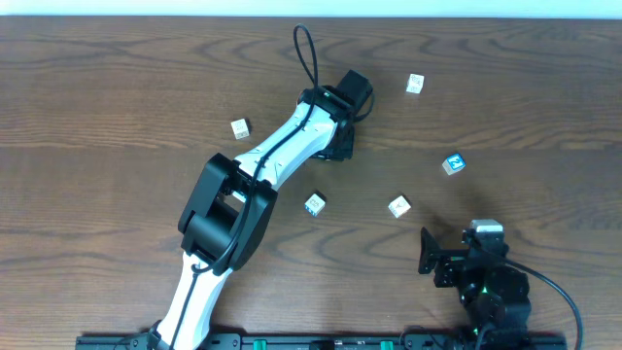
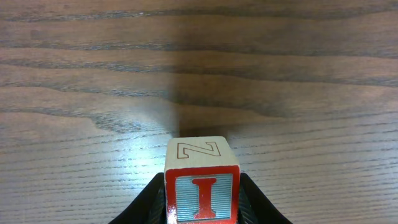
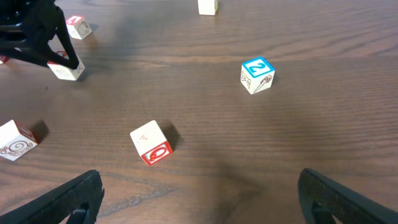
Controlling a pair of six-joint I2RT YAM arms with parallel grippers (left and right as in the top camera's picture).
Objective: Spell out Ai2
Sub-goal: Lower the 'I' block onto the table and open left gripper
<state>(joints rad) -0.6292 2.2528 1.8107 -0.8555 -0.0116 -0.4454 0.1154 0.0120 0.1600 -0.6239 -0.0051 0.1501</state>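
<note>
My left gripper [image 2: 202, 208] is shut on a wooden block [image 2: 201, 180] with a red I on its near face and an outlined Z on top, held at or just above the table. In the overhead view the left gripper [image 1: 339, 148] hides this block. In the right wrist view it shows under the left gripper's black fingers [image 3: 65, 70]. A blue 2 block [image 1: 453, 163] lies at mid right, also in the right wrist view [image 3: 257, 75]. My right gripper [image 3: 202, 205] is open and empty, well above the table at the front right [image 1: 428, 251].
Other letter blocks lie scattered: one at the back right [image 1: 415, 85], one at the left [image 1: 240, 127], one at the centre [image 1: 314, 204], and a red-faced one [image 1: 399, 206] just ahead of the right gripper [image 3: 151, 142]. The left arm [image 1: 262, 165] stretches diagonally across the middle.
</note>
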